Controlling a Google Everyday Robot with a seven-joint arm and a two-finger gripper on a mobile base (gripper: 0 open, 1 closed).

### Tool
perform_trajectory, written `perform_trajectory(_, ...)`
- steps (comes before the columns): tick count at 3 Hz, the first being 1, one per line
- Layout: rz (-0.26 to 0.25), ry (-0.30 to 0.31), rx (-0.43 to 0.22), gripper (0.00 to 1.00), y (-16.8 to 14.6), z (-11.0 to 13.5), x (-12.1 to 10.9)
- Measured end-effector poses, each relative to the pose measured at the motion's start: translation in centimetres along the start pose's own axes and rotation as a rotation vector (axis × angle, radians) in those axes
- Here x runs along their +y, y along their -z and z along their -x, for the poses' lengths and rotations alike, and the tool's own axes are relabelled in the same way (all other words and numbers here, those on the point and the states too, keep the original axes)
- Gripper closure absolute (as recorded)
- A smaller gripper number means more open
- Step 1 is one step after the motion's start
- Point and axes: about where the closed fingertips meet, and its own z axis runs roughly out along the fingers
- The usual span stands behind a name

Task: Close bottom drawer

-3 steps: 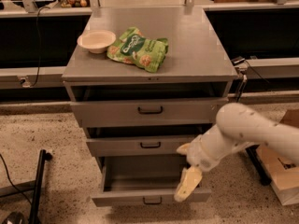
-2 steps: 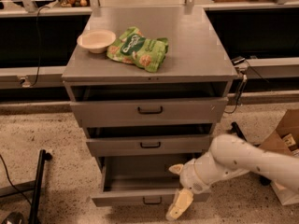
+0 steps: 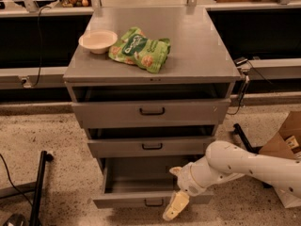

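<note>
The grey metal cabinet (image 3: 150,51) has three drawers. The bottom drawer (image 3: 141,180) is pulled far out and its inside looks empty. Its low front panel (image 3: 127,200) carries a small black handle (image 3: 154,203). My white arm (image 3: 244,166) reaches in from the right. My gripper (image 3: 175,206) hangs at the right part of the drawer's front panel, with a cream finger (image 3: 174,207) pointing down over the panel's lower edge. The mid-height drawer (image 3: 150,146) and the tall top drawer (image 3: 150,112) both stand slightly out.
A cream bowl (image 3: 98,41) and a green snack bag (image 3: 140,49) lie on the cabinet top. A black stand leg (image 3: 38,185) is on the floor at left. A cardboard box (image 3: 284,145) is at the right. Counters run behind.
My arm has swung down and left, lowering the gripper in front of the right part of the drawer's panel. The drawer's opening looks unchanged.
</note>
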Motion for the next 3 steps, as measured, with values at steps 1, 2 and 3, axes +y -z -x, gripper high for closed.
perform_trajectory(1,-0.049,0.041,0.015,0.0,-2.5,-3.3,-0.7)
perform_trajectory(2,-0.176,0.154,-0.057,0.0,-5.1,-6.2,-2.2)
perform_trajectory(3,-0.209,0.189,-0.063,0.0,-4.9,-7.2,-2.6)
